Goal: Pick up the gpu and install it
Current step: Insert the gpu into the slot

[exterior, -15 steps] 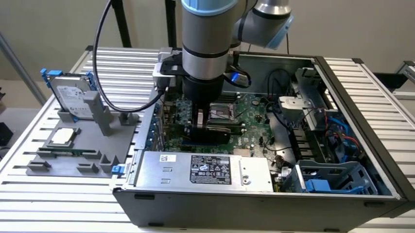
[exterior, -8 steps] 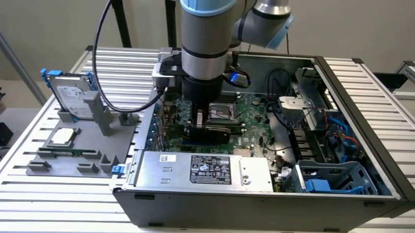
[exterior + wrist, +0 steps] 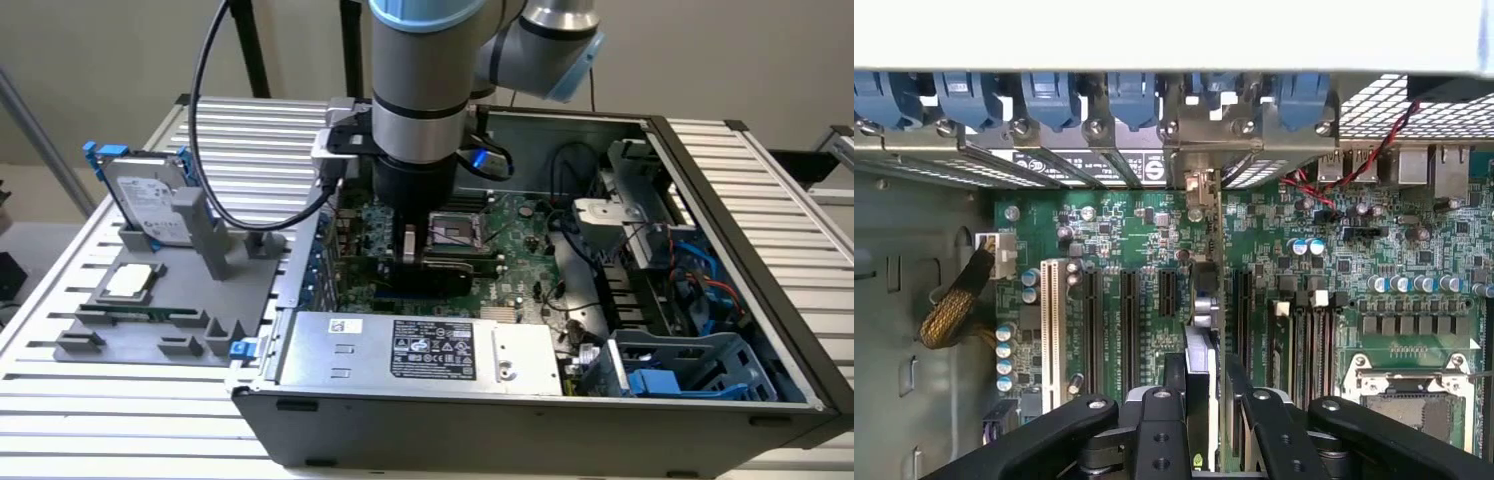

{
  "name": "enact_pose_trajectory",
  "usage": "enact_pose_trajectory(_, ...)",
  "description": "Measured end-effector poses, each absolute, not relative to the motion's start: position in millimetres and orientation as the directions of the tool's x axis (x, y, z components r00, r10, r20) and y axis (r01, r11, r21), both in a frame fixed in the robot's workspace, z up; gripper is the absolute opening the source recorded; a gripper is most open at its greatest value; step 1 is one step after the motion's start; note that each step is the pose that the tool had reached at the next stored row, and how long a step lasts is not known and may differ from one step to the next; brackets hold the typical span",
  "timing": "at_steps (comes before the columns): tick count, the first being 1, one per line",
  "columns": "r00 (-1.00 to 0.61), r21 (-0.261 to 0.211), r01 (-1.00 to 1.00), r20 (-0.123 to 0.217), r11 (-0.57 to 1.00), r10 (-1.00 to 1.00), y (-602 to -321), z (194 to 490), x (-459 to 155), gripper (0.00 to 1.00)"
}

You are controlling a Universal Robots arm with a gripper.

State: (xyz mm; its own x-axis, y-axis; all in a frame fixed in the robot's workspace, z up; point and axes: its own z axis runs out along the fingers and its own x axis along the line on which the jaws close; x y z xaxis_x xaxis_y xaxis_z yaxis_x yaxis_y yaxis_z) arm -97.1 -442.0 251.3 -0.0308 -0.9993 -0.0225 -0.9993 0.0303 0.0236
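I see the hand clamped on the gpu, fingers pinching the card's upper edge from both sides. Card stands edge-on over the motherboard, in line with the expansion slots, its bracket end toward the rear slot covers. Can't tell if it's fully seated.

In the exterior view the hand is down inside the open case, gpu below it over the board, just beside the CPU socket. Case also holds the PSU along its near wall and a drive cage at the exterior view's right, with cables behind.

On the bench, at the exterior view's left, a grey fixture holds a small silver chip lying flat and, further back, a hard drive standing upright with blue rails.
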Motion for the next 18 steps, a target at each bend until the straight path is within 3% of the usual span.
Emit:
enact_pose_trajectory(13,-0.031,0.023,-0.999,-0.024,0.031,-0.999,-441.0,245.9,-97.2,0.00)
enact_pose_trajectory(14,-0.031,0.022,-0.999,-0.025,0.031,-0.999,-440.9,246.1,-97.2,1.00)
enact_pose_trajectory(18,-0.031,0.024,-0.999,-0.021,0.030,-0.999,-441.3,262.7,-97.2,1.00)
